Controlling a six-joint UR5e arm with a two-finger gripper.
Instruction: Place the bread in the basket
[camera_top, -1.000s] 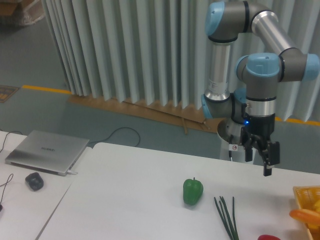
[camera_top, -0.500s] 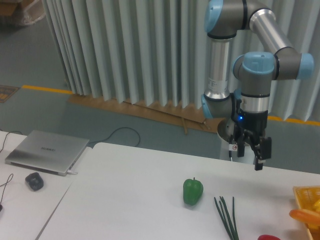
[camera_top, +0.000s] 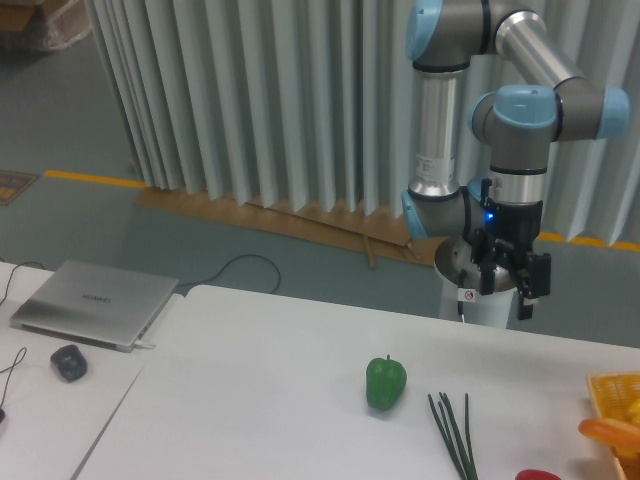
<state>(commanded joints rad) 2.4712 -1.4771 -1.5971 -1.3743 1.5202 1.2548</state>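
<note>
Your claw (camera_top: 508, 297) hangs above the bench's (camera_top: 260, 380) far edge, fingers apart and holding nothing, well clear of everything below. At the right frame edge you see the bread (camera_top: 610, 433) lying across the basket (camera_top: 604, 385). Green pepper (camera_top: 385, 382) and green stalks (camera_top: 453, 432) sit mid-bench, near each other.

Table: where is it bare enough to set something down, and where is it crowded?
The white table is bare from its left edge to the green pepper, and behind the pepper under the raised hand. Crowded at right: green stalks, red item, basket holding the bread.
</note>
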